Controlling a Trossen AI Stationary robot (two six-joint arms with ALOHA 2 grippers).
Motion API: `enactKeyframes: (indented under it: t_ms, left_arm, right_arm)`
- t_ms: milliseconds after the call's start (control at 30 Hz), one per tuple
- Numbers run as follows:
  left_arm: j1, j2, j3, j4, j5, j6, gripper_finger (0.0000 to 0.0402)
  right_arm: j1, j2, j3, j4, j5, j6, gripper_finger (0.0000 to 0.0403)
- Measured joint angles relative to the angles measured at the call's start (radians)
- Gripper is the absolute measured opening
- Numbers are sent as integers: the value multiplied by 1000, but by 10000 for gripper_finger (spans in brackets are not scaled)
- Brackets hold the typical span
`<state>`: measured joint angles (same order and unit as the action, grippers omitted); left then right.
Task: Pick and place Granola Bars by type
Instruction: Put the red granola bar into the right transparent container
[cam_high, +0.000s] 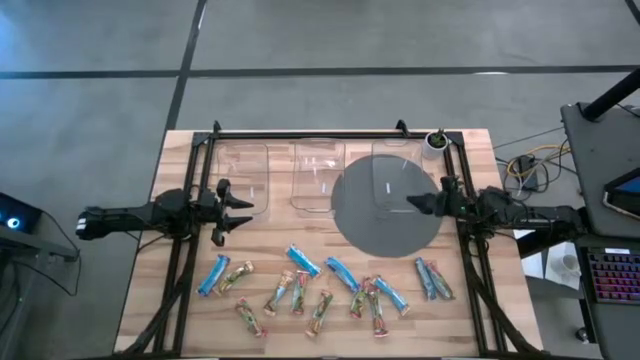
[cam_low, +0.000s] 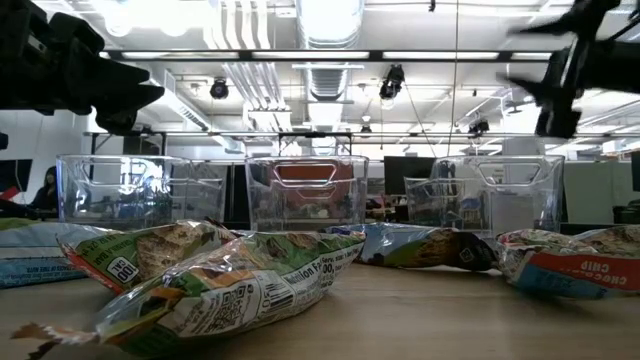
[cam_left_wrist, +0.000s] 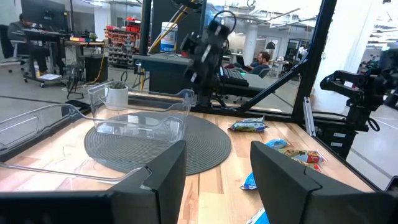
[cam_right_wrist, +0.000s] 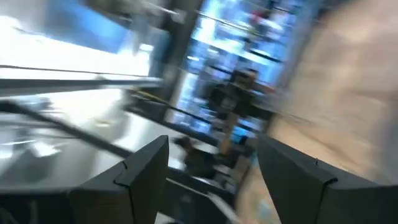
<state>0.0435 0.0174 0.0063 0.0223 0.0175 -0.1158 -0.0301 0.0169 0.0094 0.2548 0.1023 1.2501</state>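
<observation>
Several Granola Bars lie flat along the near part of the wooden table. Some are blue, others tan and green, and in the low view a tan one fills the foreground. My left gripper hovers open at the table's left, pointing level toward the right. My right gripper hovers open at the right, over the grey mat's edge, pointing toward the left. Both are well above and behind the bars, with nothing between their fingers.
Three clear plastic bins stand in a row at the far side, the right one on a round grey mat. A small white cup with a plant sits at the far right corner. Black frame rails run along both sides.
</observation>
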Motion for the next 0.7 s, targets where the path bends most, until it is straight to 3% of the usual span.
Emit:
enactKeyframes:
  t_ms: [100,167,333,433,567,700]
  left_arm:
    - [0,0,0,0,0,0,163]
    - [0,0,0,0,0,0,163]
    - [0,0,0,0,0,0,163]
    - [0,0,0,0,0,0,163]
    - [0,0,0,0,0,0,163]
    - [0,0,0,0,0,0,163]
  right_arm:
    - [0,-2,1,74,103,13,233]
    - [0,10,1,99,112,9,233]
    - [24,73,4,150,-45,97,233]
    - [76,148,35,126,-77,177,233]
    - [176,303,159,-75,-77,222,233]
    - [284,480,337,-494,-105,309,233]
